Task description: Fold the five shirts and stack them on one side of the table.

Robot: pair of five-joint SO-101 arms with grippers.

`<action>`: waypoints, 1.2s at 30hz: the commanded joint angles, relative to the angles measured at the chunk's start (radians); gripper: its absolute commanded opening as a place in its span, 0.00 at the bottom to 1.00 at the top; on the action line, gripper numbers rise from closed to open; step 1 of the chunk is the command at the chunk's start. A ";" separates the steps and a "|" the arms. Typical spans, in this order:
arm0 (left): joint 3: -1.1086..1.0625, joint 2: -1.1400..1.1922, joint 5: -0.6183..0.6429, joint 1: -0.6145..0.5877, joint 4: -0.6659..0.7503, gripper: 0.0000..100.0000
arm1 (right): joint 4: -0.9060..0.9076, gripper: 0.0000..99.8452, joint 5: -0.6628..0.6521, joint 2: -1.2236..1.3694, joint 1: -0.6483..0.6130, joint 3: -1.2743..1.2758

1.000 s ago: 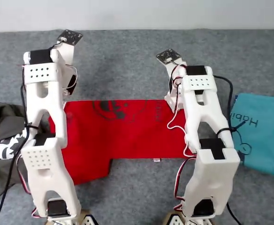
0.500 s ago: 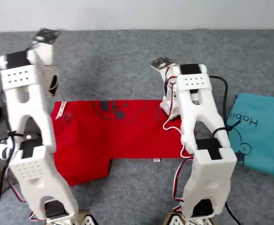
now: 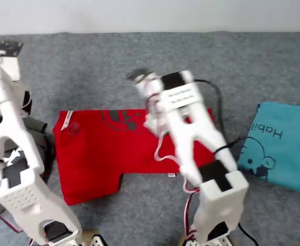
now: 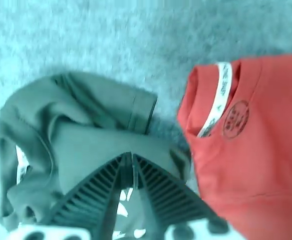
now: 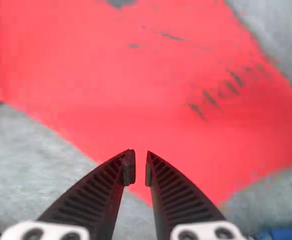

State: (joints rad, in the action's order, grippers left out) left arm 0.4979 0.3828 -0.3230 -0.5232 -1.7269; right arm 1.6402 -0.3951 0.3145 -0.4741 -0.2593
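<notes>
Findings, compared with half a second ago:

1. The left arm has swung further out toward the left table edge. Its gripper (image 4: 132,159) now hangs above the grey shirt (image 4: 86,130), which lies crumpled just beside the red shirt's collar end. The jaws are pressed together with nothing between them.

2. The right arm has swung left across the table. Its gripper (image 5: 136,167) now hangs over the red shirt (image 3: 103,148), near the cloth's edge where the table (image 5: 31,165) begins. The jaws stand barely parted and grip nothing.

3. The red shirt lies in the same place at mid-table, folded into a long band with one sleeve corner jutting toward the arms' bases. With the left arm gone from above it, its collar label (image 3: 65,120) is now uncovered.

4. The teal shirt (image 3: 280,148) stays flat at the right side of the table, apart from the red one.

5. The grey shirt remains unfolded at the left edge.
</notes>
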 commanded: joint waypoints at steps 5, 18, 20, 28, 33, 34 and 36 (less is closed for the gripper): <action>-0.096 -0.150 -0.041 -0.094 -0.018 0.01 | -0.116 0.16 0.005 -0.070 -0.282 0.086; -0.125 -0.184 -0.089 -0.232 -0.023 0.01 | -0.429 0.20 -0.002 -0.038 -0.536 0.235; -0.125 -0.184 -0.089 -0.230 -0.023 0.01 | -0.453 0.20 -0.002 0.004 -0.565 0.233; -0.125 -0.180 -0.089 -0.227 -0.023 0.01 | -0.506 0.20 -0.002 0.122 -0.651 0.232; -0.125 -0.180 -0.094 -0.226 -0.020 0.01 | -0.532 0.20 -0.029 0.162 -0.650 0.226; -0.125 -0.180 -0.094 -0.226 -0.020 0.01 | -0.522 0.20 -0.054 0.171 -0.651 0.212; -0.125 -0.180 -0.094 -0.226 -0.020 0.01 | -0.503 0.20 -0.092 0.180 -0.653 0.193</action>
State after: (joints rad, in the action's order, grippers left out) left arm 0.3705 0.2585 -0.4074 -0.7472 -1.7285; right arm 1.1293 -0.4335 0.4833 -1.1093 -0.0245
